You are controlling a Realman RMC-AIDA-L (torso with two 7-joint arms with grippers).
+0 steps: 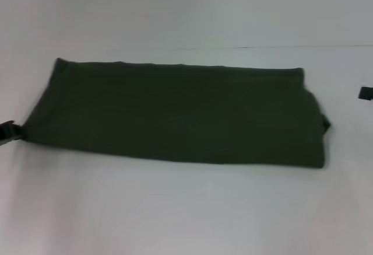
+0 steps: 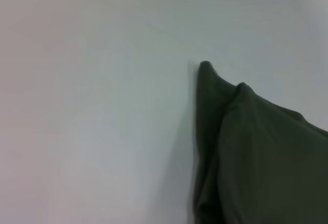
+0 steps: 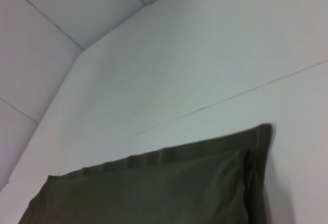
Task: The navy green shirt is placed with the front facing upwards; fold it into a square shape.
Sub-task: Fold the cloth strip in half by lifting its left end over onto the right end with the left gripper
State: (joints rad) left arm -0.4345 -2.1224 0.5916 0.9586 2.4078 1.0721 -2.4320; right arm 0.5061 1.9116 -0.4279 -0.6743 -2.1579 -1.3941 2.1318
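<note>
The left gripper (image 1: 7,131) is sitting at nine o'clock, gripping the navy green shirt (image 1: 175,112); its jaws are closed. The shirt is lying mid-bench (image 1: 175,208) as a long dark olive band, folded, no lettering showing. The right gripper (image 1: 365,93) is waiting at three o'clock, apart from it, state unclear.

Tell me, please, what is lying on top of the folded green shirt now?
Nothing lies on the navy green shirt; its plain top surface is bare, folded into a long band on the white table. The left hand is at its end. Anything inside the folds is covered.
</note>
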